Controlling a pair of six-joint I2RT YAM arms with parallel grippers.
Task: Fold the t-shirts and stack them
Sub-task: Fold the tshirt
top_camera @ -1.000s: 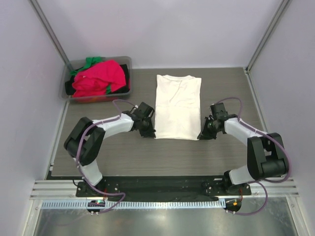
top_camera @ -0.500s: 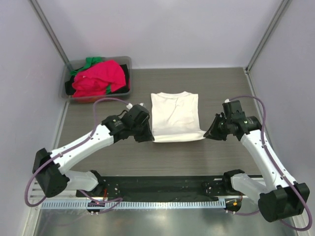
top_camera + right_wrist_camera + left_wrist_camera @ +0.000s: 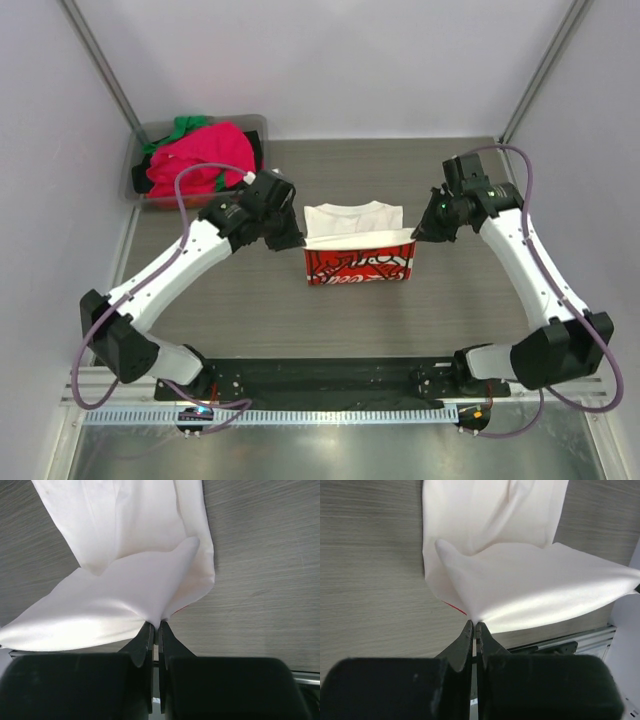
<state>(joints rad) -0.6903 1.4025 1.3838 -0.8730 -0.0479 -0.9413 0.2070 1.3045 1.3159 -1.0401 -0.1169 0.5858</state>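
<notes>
A cream-white t-shirt (image 3: 352, 218) lies mid-table with its near half lifted and carried toward the back, so its red underside with white print (image 3: 358, 266) faces the camera. My left gripper (image 3: 299, 243) is shut on the shirt's lifted left corner (image 3: 470, 615). My right gripper (image 3: 414, 237) is shut on the lifted right corner (image 3: 160, 617). Both hold the hem above the table. The collar end (image 3: 345, 209) still rests on the table. In both wrist views the white cloth (image 3: 530, 590) stretches between the grippers.
A grey bin (image 3: 135, 190) at the back left holds a pink-red tee (image 3: 200, 160), a green one (image 3: 185, 126) and dark cloth. Metal frame posts stand at the back corners. A black rail (image 3: 330, 375) runs along the near edge.
Both grippers have lifted the shirt's near hem and carried it toward the back over the shirt; the red printed underside now shows. Both arms have stretched farther out.
</notes>
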